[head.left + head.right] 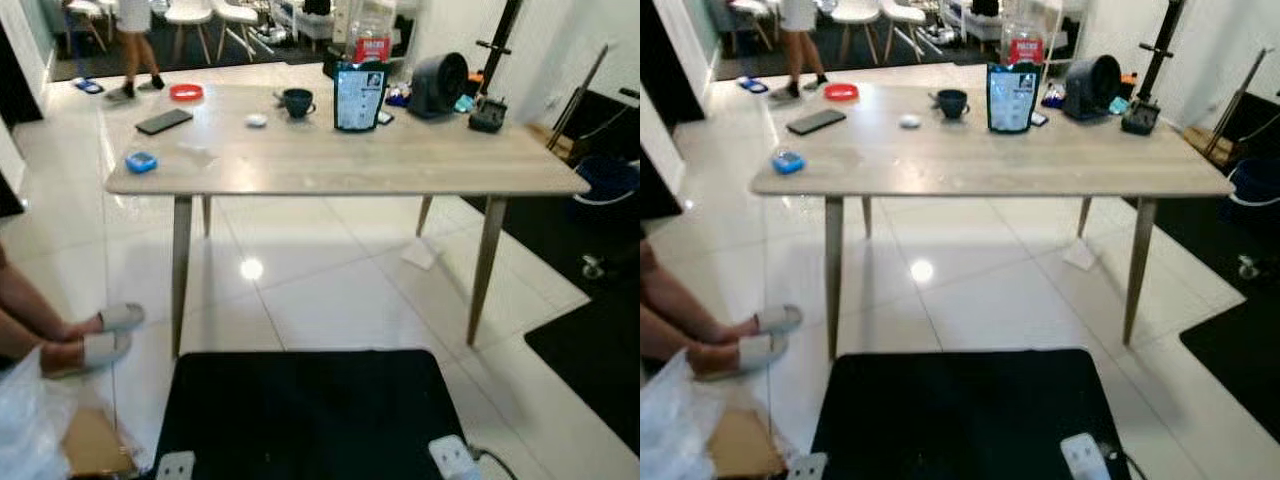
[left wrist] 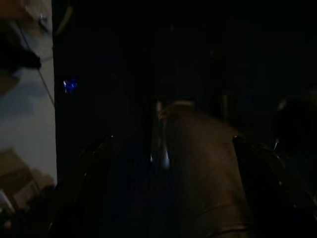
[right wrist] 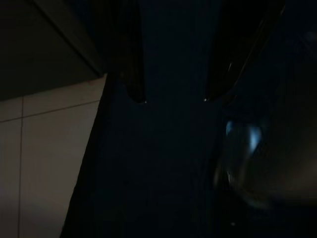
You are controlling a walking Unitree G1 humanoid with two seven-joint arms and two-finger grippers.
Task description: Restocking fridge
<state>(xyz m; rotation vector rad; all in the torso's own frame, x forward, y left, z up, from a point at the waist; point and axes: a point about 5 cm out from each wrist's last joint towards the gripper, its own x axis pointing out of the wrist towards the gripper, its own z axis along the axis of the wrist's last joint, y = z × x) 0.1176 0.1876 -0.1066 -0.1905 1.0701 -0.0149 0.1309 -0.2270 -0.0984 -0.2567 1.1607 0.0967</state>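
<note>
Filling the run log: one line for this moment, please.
phase: facing table | on table: blue pouch, clear bottle, dark cup, phone | arms: both idle, nothing held | right gripper: open

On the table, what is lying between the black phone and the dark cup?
In the left eye view, one small white thing lies between the phone and the cup; otherwise the table there is bare.

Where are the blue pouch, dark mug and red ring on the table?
blue pouch (image 1: 359, 97), left eye view, middle of its front panel.
dark mug (image 1: 297, 102), left eye view, its outer wall.
red ring (image 1: 186, 92), left eye view, its near rim.
</note>
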